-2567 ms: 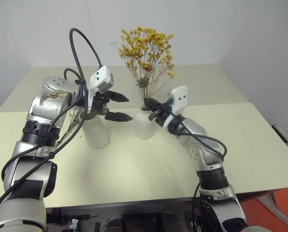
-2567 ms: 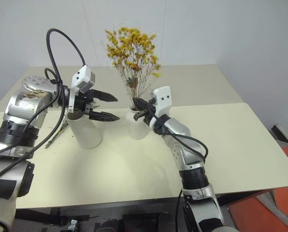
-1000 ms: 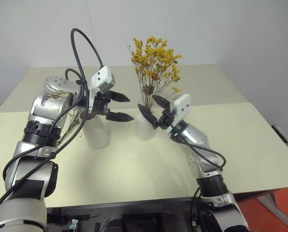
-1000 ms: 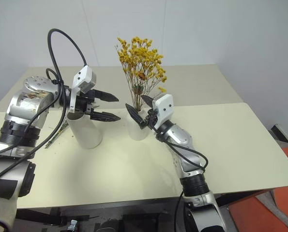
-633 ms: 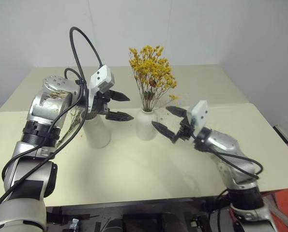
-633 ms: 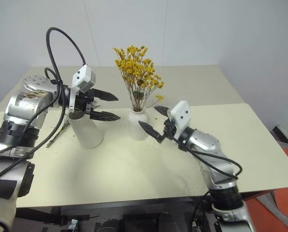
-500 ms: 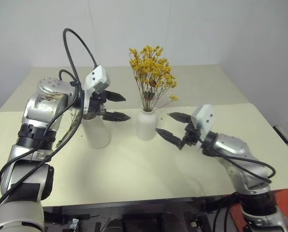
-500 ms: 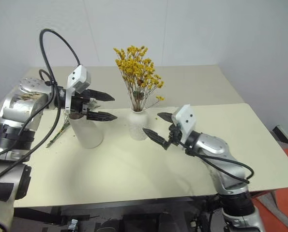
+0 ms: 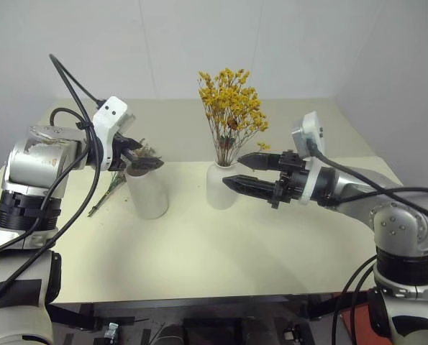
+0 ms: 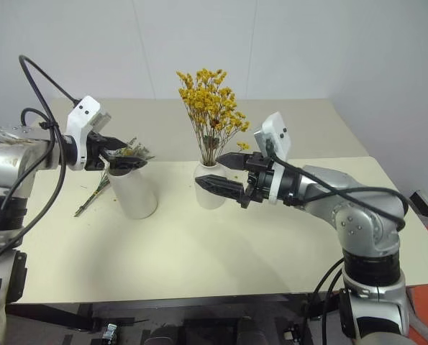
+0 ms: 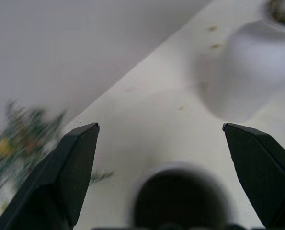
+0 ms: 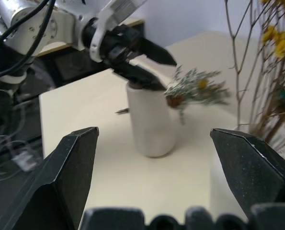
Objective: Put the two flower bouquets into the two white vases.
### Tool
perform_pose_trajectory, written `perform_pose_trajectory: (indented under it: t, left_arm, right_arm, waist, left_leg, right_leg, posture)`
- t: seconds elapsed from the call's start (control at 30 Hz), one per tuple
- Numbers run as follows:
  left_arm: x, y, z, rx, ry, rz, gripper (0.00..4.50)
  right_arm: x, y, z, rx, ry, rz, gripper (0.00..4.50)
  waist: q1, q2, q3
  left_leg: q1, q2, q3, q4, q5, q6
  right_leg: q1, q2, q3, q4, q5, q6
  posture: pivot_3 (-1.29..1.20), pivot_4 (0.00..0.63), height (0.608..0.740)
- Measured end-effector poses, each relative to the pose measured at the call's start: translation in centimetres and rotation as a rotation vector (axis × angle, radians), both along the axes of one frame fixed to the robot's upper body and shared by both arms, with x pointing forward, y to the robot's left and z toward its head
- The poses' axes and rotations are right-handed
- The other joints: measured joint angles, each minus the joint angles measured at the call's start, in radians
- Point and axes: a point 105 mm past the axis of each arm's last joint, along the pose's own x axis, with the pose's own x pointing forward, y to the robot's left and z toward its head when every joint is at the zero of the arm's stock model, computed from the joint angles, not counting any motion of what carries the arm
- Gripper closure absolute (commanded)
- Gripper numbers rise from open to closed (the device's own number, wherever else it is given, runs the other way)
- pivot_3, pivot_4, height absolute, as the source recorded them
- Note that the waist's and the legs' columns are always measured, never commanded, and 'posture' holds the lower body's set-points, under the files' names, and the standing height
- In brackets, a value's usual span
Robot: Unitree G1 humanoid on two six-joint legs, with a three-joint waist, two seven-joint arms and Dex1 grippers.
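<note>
On the tabletop (image 9: pixel 199 244): one bouquet placed, one left.
Yellow bouquet (image 9: pixel 231 108) stands in the narrow-necked vase (image 9: pixel 221 185); grey-green bouquet (image 10: pixel 102 183) lies behind the wide vase (image 10: pixel 132 188); both tools, left (image 10: pixel 120 158) and right (image 9: pixel 248 175), gape wide, empty.

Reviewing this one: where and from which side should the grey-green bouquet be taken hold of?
Probably by the grey-green bouquet's thin stems, which lie bare on the table to the robot's left of the wide-mouthed vase; come down from above there. Its bushy head sits close by the vase's rim, leaving little room.
</note>
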Motion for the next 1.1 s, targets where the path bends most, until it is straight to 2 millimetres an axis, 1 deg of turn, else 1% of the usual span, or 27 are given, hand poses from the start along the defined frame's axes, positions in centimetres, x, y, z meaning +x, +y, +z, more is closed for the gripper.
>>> perform_pose_trajectory:
  t: [0.17,0.23,0.3,0.47,0.57,0.83,0.93,1.1]
  left_arm:
    - [0.6,1.5,0.3,-0.013,0.025,0.143,0.00]
    - [0.8,2.3,0.4,-0.022,0.041,0.202,0.00]
    - [1.0,3.0,0.5,-0.029,0.061,0.257,0.00]
    - [1.4,4.0,0.5,-0.047,0.104,0.329,0.00]
    - [1.5,3.9,0.6,-0.054,0.105,0.325,0.00]
    - [1.6,2.5,0.4,-0.066,0.113,0.271,0.00]
    - [1.3,1.8,0.3,-0.075,0.132,0.244,0.00]
    - [0.9,1.5,0.1,-0.081,0.155,0.239,0.00]
  right_arm:
    - [-0.3,0.7,1.8,-0.046,0.008,0.051,0.05]
    - [-0.3,1.1,2.1,-0.064,0.013,0.065,0.05]
    - [-0.3,1.3,2.2,-0.083,0.019,0.071,0.05]
    - [-0.2,1.1,2.0,-0.107,0.031,0.068,0.05]
    - [-0.2,1.1,2.0,-0.115,0.030,0.070,0.05]
    - [-0.1,0.8,2.0,-0.124,0.025,0.058,0.05]
    - [-0.1,0.8,2.1,-0.126,0.023,0.055,0.05]
    - [-0.3,0.9,2.1,-0.131,0.018,0.058,0.05]
  waist:
    - [-0.004,0.000,0.000]
    - [-0.007,0.000,0.000]
    - [-0.007,0.000,0.000]
    - [-0.006,0.000,-0.001]
    - [-0.006,0.000,-0.001]
    - [-0.006,0.000,-0.001]
    - [-0.007,0.000,-0.001]
    - [-0.006,0.000,-0.001]
  left_leg:
    - [0.001,0.000,0.000,0.000,0.000,0.000]
    - [0.002,0.000,0.000,0.000,0.000,0.000]
    - [0.004,0.000,0.000,0.000,0.000,0.000]
    - [0.005,0.000,0.001,0.000,0.000,0.000]
    - [0.005,0.000,0.001,0.000,0.000,0.000]
    - [0.005,0.000,0.001,0.000,0.000,0.000]
    - [0.004,0.000,0.001,0.000,0.000,0.000]
    - [0.004,0.000,0.000,0.000,0.000,0.000]
  right_leg:
    - [0.000,0.000,0.000,0.001,0.000,0.000]
    - [0.000,0.000,0.000,0.001,0.000,0.000]
    - [0.001,0.000,0.001,0.002,0.000,0.000]
    - [0.002,0.000,0.001,0.002,-0.001,0.001]
    - [0.002,0.000,0.001,0.002,-0.001,0.000]
    - [0.002,0.000,0.001,0.002,0.000,0.000]
    - [0.002,0.000,0.001,0.002,0.000,0.000]
    - [0.002,0.000,0.001,0.002,0.000,0.000]
  posture:
    - [0.00,0.150,0.740]
    - [0.00,0.150,0.740]
    - [0.00,0.150,0.740]
    - [0.00,0.150,0.740]
    - [0.00,0.150,0.740]
    - [0.00,0.150,0.740]
    - [0.00,0.150,0.740]
    - [0.00,0.150,0.740]
